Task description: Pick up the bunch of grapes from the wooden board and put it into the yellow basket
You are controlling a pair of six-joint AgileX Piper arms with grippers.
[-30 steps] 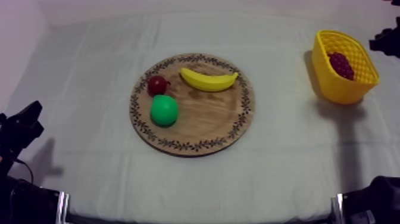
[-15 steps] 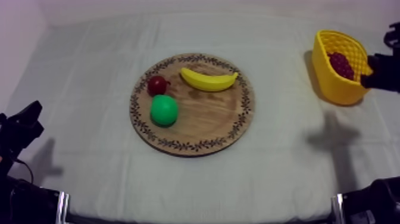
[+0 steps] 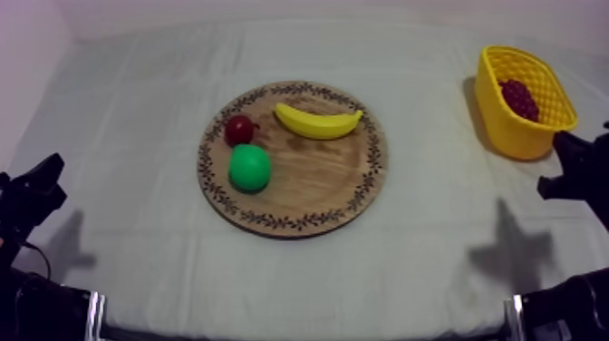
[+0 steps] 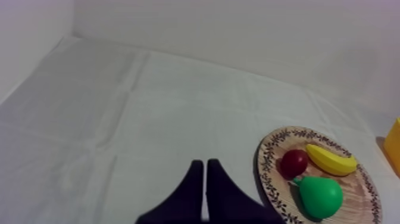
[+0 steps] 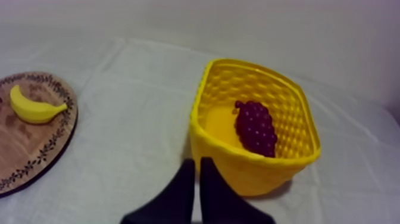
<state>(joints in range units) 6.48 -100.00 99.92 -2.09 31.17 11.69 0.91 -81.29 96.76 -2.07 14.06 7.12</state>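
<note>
The dark purple bunch of grapes (image 3: 518, 98) lies inside the yellow basket (image 3: 507, 136) at the table's far right. Seen from the right wrist, the grapes (image 5: 256, 128) rest against the basket's (image 5: 238, 173) inner wall. My right gripper (image 3: 562, 150) hovers just in front of the basket, its fingers (image 5: 186, 179) pressed together as a narrow wedge holding nothing. At the left edge my left gripper (image 3: 50, 168) hovers above the table, also shut and empty (image 4: 204, 165). The round wooden board (image 3: 317, 181) sits mid-table.
On the board lie a banana (image 3: 317, 122), a green pear (image 3: 249, 168) and a small red fruit (image 3: 239, 129). The left wrist view shows the board (image 4: 268, 161) with the same fruit off to one side. Bare cloth separates board and basket.
My right arm has swung from the right of the basket toward the table's front, now just in front of it. Grapes, basket, board and left arm are unmoved.
</note>
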